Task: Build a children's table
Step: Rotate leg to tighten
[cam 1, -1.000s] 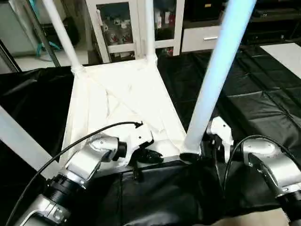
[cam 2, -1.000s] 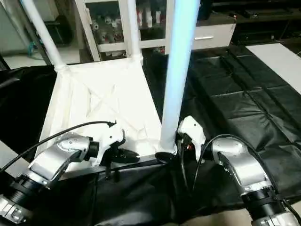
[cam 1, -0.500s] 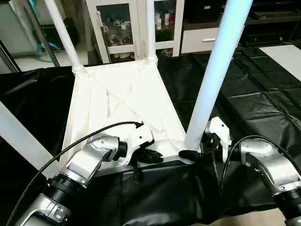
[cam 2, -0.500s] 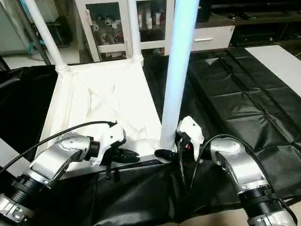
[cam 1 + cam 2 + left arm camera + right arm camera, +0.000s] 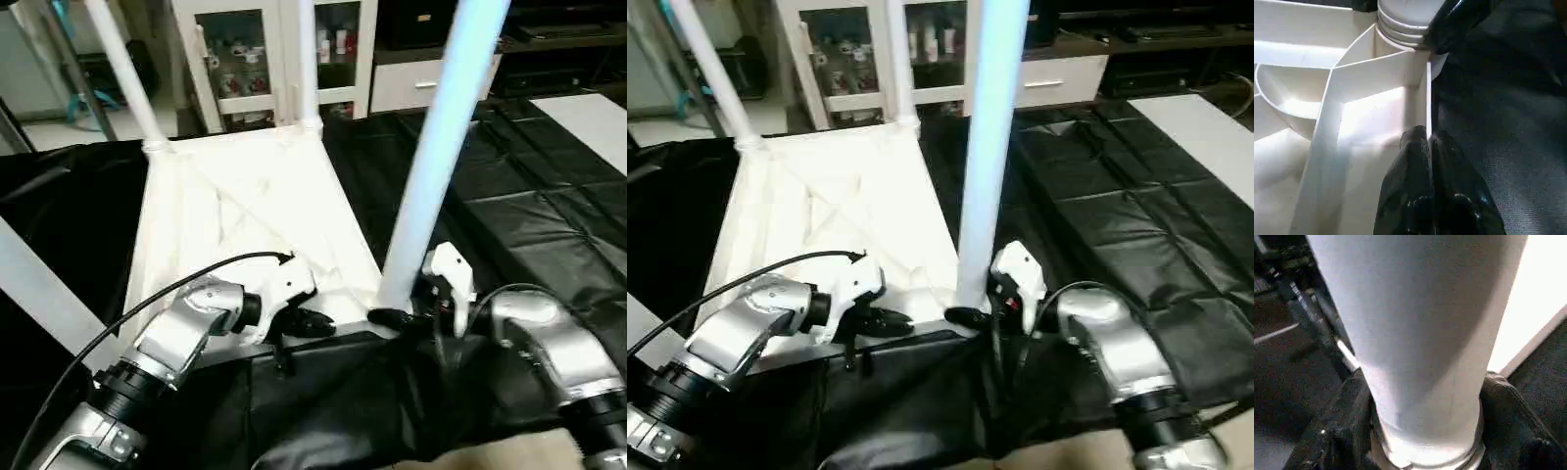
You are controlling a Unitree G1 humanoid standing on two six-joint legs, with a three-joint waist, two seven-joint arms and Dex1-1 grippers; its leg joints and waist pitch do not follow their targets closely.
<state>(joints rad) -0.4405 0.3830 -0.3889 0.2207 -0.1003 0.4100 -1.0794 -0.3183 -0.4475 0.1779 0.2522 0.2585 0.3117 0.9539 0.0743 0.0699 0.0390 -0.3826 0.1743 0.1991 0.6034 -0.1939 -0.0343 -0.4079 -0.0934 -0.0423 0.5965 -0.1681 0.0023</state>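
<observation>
Left eye view: table top [image 5: 245,211] lies upside down on black sheeting [image 5: 549,215], X-ribbed underside up. Four legs stand in the corner sockets: far-left leg [image 5: 118,69], far-right leg [image 5: 306,59], near-right leg [image 5: 436,157], near-left leg [image 5: 39,294]. All four run out of the picture at the top or left edge, so their free ends are cut off.

No brand, label or writing readable anywhere.

Containers: white glass-door cabinet [image 5: 245,59] behind the table holds small bottles and jars on its shelves; too small to identify. White drawer unit [image 5: 416,83] just beside it, contents hidden.

Left gripper [image 5: 312,323]: jaws fully closed, pinching the thin near rim of the top. Left wrist view confirms it: fingers [image 5: 1415,171] pressed together on the edge wall, one on each side, with the near-right socket further along and the other gripper's black finger against it.

Right gripper [image 5: 970,317]: jaws around the base of the near-right leg at its socket. Right wrist view shows a black finger [image 5: 1344,421] on each side of the tube, touching it just above the collar. Looks like a grip on the leg.

White board [image 5: 588,113] at far right, cut off by the edge.
</observation>
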